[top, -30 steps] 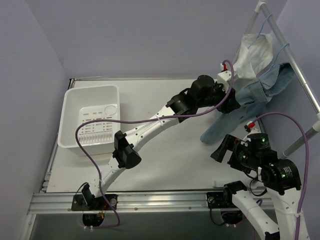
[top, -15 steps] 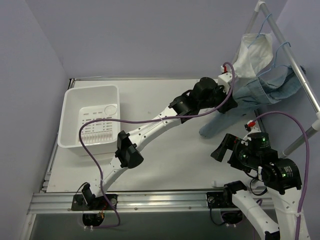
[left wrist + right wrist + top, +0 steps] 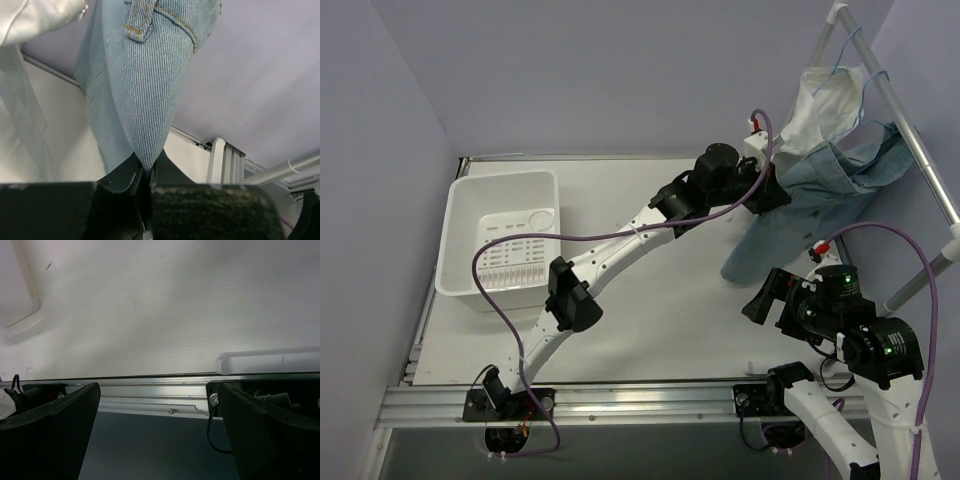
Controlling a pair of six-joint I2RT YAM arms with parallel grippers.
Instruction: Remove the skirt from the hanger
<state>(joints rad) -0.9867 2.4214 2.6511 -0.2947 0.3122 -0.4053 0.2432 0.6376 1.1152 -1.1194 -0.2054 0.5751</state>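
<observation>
Over in the upper right of the overhead view, the denim skirt [image 3: 820, 190] hung in a long sag from the metal rail [image 3: 910, 150], its top bunched up by the bar next to a white garment [image 3: 825, 100] and its lower end trailing down towards the table [image 3: 660, 300]. I could not tell whether it touched the surface. The left gripper [image 3: 772, 192] had reached in from the left. Its wrist camera showed the jaws pinched tight on a narrow fold of the fabric, which rose taut above the fingers [image 3: 125, 177]. The right gripper [image 3: 767, 297] waited at the lower right with its jaws spread wide and nothing between them, well apart from the cloth. As I judged it, the grasp was made and the pull was under way, but the release was not done. The skirt's upper edge looked caught up at the rail, where a thin blue hanger [image 3: 866, 100] wire showed, though I could not see exactly how it was held. Working it free was all still to do.
</observation>
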